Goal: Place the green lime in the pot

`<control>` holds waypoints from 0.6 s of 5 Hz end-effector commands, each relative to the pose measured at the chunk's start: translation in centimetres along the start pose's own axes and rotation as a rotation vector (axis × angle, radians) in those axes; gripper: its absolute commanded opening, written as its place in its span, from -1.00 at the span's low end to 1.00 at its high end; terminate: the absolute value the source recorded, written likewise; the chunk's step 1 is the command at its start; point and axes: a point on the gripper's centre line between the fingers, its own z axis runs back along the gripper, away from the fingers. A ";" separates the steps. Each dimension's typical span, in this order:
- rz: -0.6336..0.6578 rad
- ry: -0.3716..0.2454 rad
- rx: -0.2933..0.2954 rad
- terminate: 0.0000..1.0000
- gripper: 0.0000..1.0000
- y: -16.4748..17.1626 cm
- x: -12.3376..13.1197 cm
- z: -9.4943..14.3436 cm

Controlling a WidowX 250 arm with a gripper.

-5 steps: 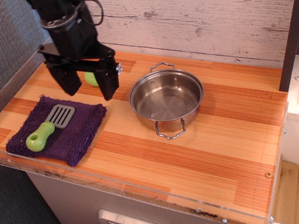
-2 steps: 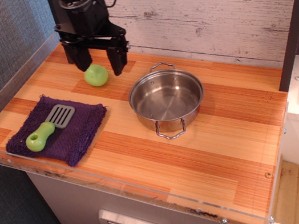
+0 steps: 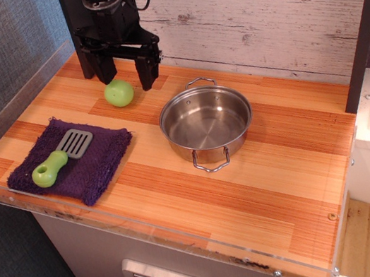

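On the wooden bench (image 3: 265, 189), a grey slotted spatula (image 3: 59, 157) lies on a purple towel (image 3: 87, 171) at near left. The steel pot (image 3: 206, 124) sits mid-bench. Farther left, the green lime (image 3: 119, 93) rests on the bench, seemingly untouched, just below the spread fingers of the open hand (image 3: 125, 72).

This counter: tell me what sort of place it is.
Likely a toy or mock kitchen: a wooden countertop, a steel pot, and a spatula on a purple cloth against a plank wall.
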 end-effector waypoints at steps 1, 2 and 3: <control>-0.009 0.012 0.048 -1.00 1.00 2.0 0.9 -0.5; -0.007 0.043 0.037 -1.00 1.00 2.3 0.3 -1.6; -0.008 0.043 0.016 -1.00 -1.00 2.0 0.0 -2.1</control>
